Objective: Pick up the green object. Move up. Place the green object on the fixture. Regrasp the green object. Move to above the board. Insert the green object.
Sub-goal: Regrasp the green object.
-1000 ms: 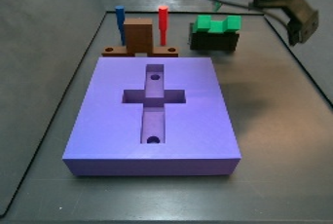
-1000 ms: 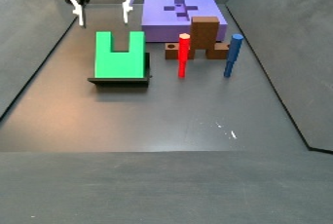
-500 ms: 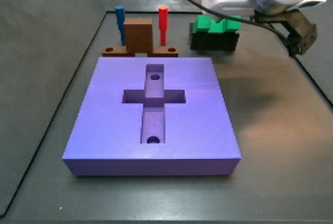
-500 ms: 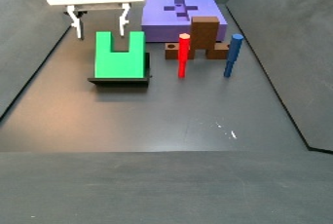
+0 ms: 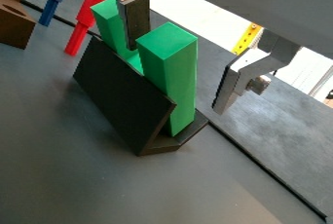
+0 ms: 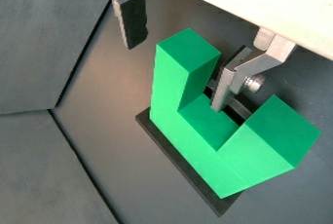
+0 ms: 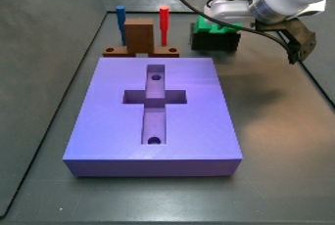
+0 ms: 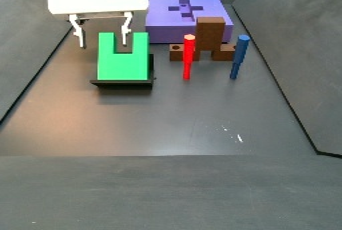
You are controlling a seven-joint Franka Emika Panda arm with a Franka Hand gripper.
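A: Where is the gripper (image 8: 104,29), and what are the jaws doing?

B: Directly over the green object (image 8: 122,57), jaws apart and holding nothing. In a wrist view one dark pad (image 6: 132,18) hangs off one side of the block and the other finger (image 6: 244,72) sits level with its notch, neither clearly touching.

A: And the block itself?

B: Leaning on the fixture (image 5: 125,106), below and between the fingers. The board (image 8: 189,15) lies well apart, out past the gripper; the brown block (image 8: 213,44) with its red peg (image 8: 189,56) and blue peg (image 8: 239,56) stands off to one side.

A: How will it handle?

B: My guess — rigid moulded plastic, light, smooth-faced, so a bit slippery under the pads. Not fragile. I'd take hold across the two flat outer flanks of the prongs, where the faces run parallel.

A: Which way does it point?

B: U-shaped outline showing; the open notch faces up toward the gripper. Long axis runs from the solid base to the prong tips, tilted with the fixture's sloped face, not upright.
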